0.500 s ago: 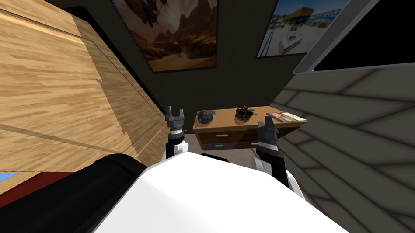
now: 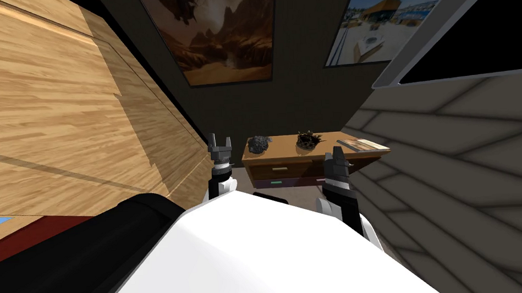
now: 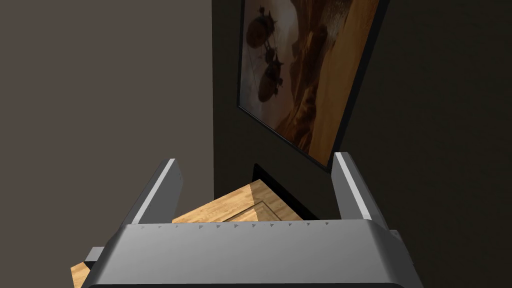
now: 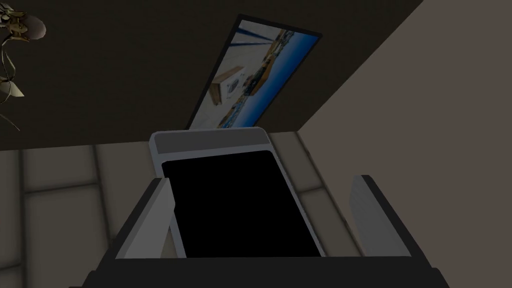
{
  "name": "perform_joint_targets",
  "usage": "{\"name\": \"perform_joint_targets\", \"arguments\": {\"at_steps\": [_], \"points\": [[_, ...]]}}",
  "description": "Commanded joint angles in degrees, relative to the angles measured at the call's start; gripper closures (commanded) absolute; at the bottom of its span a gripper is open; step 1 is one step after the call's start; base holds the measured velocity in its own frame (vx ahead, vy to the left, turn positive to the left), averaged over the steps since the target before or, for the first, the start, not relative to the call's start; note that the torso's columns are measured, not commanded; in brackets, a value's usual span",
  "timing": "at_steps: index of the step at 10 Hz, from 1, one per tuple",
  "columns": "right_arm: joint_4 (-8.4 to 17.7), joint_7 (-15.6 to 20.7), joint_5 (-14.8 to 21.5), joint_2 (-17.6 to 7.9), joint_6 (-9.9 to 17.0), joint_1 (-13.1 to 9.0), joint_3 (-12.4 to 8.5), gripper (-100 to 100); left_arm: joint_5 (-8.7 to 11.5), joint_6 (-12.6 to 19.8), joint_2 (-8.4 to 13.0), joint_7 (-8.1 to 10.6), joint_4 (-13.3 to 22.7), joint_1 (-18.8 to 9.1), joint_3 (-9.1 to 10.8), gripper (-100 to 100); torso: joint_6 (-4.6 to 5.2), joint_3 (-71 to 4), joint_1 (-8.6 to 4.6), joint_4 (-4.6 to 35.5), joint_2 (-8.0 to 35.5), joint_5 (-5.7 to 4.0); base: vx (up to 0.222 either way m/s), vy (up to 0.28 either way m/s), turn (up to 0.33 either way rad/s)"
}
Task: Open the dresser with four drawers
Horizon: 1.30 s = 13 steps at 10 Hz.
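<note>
The dresser (image 2: 302, 167) is a low wooden chest against the dark back wall, ahead of me past both hands. Its drawer fronts look shut; a pale handle (image 2: 279, 169) and a green one (image 2: 277, 182) show. My left gripper (image 2: 219, 143) is raised to the dresser's left, well short of it, open and empty (image 3: 255, 160). My right gripper (image 2: 334, 157) stands in front of the dresser's right end, also open with nothing between its fingers (image 4: 262, 179).
On the dresser top lie a dark lump (image 2: 259, 144), a spiky plant (image 2: 308, 141) and a flat book (image 2: 361, 144). A tall wooden door (image 2: 60, 107) runs close along the left. A tiled wall (image 2: 465, 171) with a black window (image 2: 469, 34) closes the right.
The whole head view has shifted slightly, so I have moved a little. Both arms hold the same pose and the drawers are unchanged.
</note>
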Motion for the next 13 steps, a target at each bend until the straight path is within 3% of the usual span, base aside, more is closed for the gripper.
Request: {"name": "perform_joint_targets", "arguments": {"at_steps": [1, 4, 5, 6, 9, 13], "points": [[0.0, 0.0, 0.0, 0.0, 0.0, 0.0, 0.0, 0, 0.0, 0.0, 0.0, 0.0, 0.0, 0.0, 0.0, 0, 0.0, -8.44, 0.0, 4.23, 4.24, 0.0, 0.0, 0.0, 0.0], [0.0, 0.0, 0.0, 0.0, 0.0, 0.0, 0.0, 0, 0.0, 0.0, 0.0, 0.0, 0.0, 0.0, 0.0, 0, 0.0, -33.81, 0.0, 16.92, 16.93, 0.0, 0.0, 0.0, 0.0], [0.58, 0.37, 0.78, -1.73, 0.77, -0.25, 0.24, -100, 0.0, 0.0, 0.0, 0.0, 0.0, 0.0, 0.0, 0, 0.0, -42.27, 0.0, 21.14, 21.16, 0.0, -0.007, -0.001, 0.074], [1.15, 0.76, 1.58, -2.92, 1.56, -0.5, 0.5, -100, 0.0, 0.0, 0.0, 0.0, 0.02, 0.0, 0.0, 0, -0.01, -46.2, 0.0, 23.04, 23.13, 0.0, -0.026, -0.002, 0.144], [3.84, 2.61, 5.44, -5.89, 5.4, -1.69, 1.71, -100, 0.0, 0.01, 0.0, 0.0, 0.03, 0.0, 0.0, 0, -0.01, -47.6, 0.0, 23.83, 23.87, 0.0, -0.053, -0.004, 0.174], [9.07, 6.45, 12.57, -7.91, 12.88, -4.05, 4.22, -100, 0.0, 0.01, 0.0, 0.0, 0.03, -0.01, 0.0, 0, 0.01, -47.63, 0.03, 23.83, 23.86, 0.01, -0.08, -0.002, 0.288]]}}
